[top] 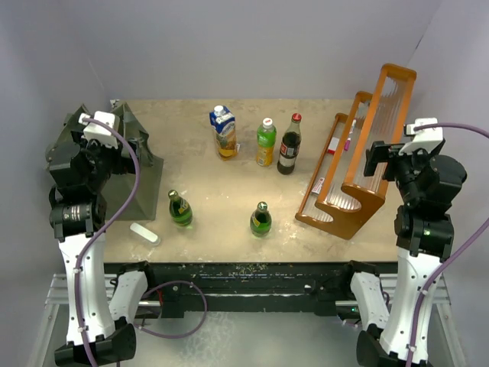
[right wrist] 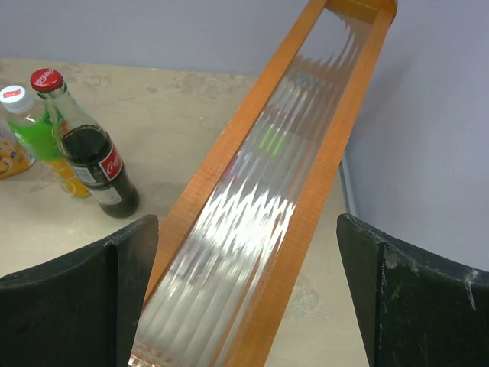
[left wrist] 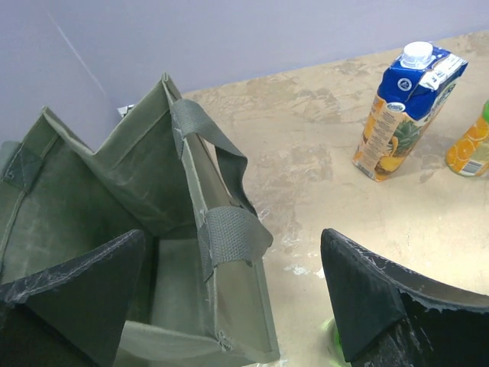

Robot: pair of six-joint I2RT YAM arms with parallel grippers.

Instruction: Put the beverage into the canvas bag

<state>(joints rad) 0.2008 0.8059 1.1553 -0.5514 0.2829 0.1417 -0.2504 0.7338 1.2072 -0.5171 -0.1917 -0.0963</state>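
Across the tabletop (top: 221, 206) five drinks (top: 265, 143) stand outside the canvas bag (left wrist: 76, 199); left hand (left wrist: 233, 237) and right hand (right wrist: 246, 222) spread apart, empty.

Cola bottle (right wrist: 92, 164), dark contents: white Coca-Cola script on its red cap (right wrist: 46, 79), and the same script in a red emblem on the body.
Juice carton (left wrist: 405, 107): round blue-and-white emblem and a white printed panel near the top, lettering too small to read.
Green bottle (right wrist: 30, 130): white cap bearing a red mark, illegible.
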